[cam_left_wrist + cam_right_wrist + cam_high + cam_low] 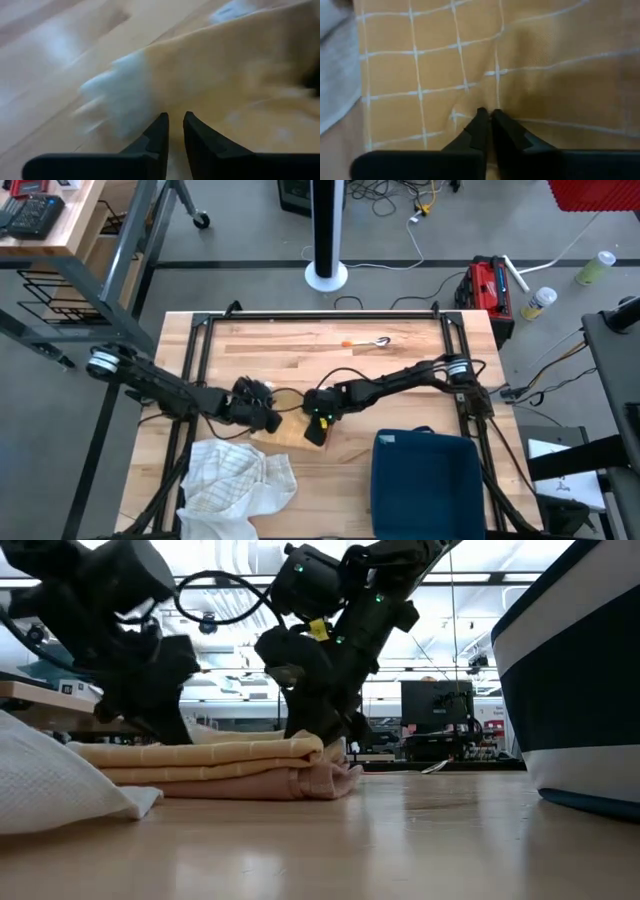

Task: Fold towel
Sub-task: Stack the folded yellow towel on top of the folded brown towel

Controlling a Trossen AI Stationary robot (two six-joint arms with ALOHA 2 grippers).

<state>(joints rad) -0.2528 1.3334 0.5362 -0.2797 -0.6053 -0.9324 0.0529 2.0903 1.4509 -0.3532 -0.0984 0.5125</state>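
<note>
Both dark arms reach inward from the table's side rails and meet near the middle of the light wooden table point(400, 410), wrists bent down over the folded orange-tan towel with thin white grid lines point(210, 765). The left gripper point(262, 420) comes in low from the left edge of the towel; the right gripper point(318, 428) angles down from the right, a yellow tag showing on its wrist.

In the right wrist view the two dark fingers point(480, 127) stand pressed together with their tips on the gridded cloth, a small pucker of fabric at the tips (whether any cloth is actually caught between them cannot be told). In the left wrist view the fingers point(157, 132) are nearly together, a narrow slit left between them, pointing at the towel's edge; that picture is smeared, so whether they pinch cloth cannot be told.

The towel lies flat in several layers between the two grippers, partly covered by them from above; a clear tan patch shows there.

One tan towel is being worked. One crumpled white waffle-weave cloth point(235, 480) lies near the front left, just beside it. One dark blue bin point(425, 480) sits front right, cut off by the frame. One small orange-handled utensil point(365, 342) lies far back.
</note>
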